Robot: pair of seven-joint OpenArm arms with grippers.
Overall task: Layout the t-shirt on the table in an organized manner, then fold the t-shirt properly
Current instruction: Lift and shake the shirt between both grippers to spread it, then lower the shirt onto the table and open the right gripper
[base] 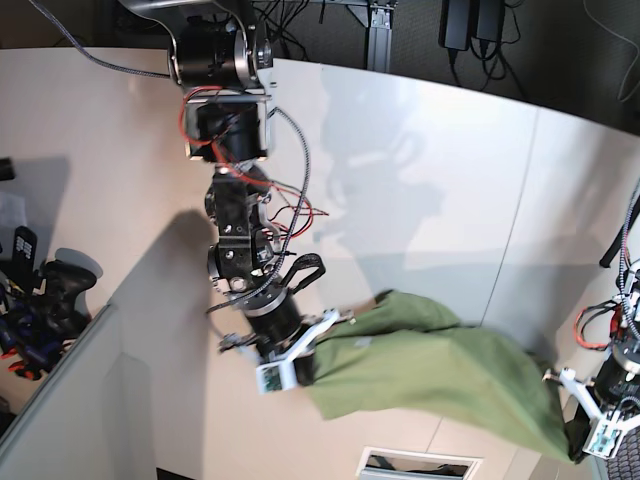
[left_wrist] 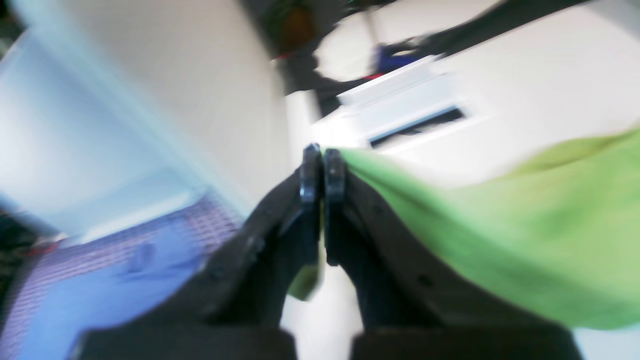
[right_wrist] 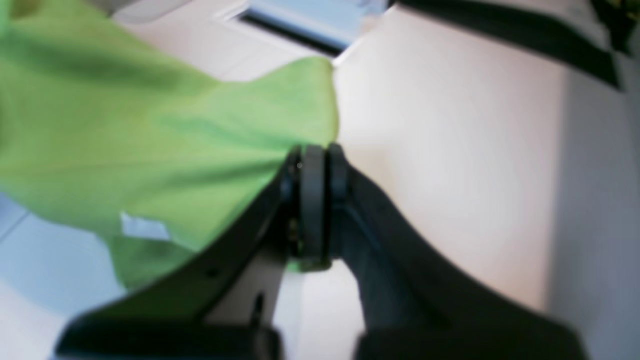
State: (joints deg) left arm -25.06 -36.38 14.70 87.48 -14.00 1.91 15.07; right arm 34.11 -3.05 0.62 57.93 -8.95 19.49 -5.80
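1. The shirt (base: 430,375) hangs stretched between the two arms in the lower half of the base view, lifted off the desk (base: 420,170); whether its sagging lower edge touches the desk I cannot tell
2. The right fingers (right_wrist: 320,165) are pressed together on a bit of green cloth; in the base view this arm sits at lower centre-left, at the shirt's left end
3. The left fingers (left_wrist: 322,167) are likewise pinched shut, with cloth (left_wrist: 500,230) running off to the right of them; this arm is at the lower right corner of the base view
4. Progress, as I judge it: early. The shirt is gripped at two ends and pulled roughly taut, but it is not yet laid flat
5. Left to do: lower and spread it smooth on the desk, then all the folds
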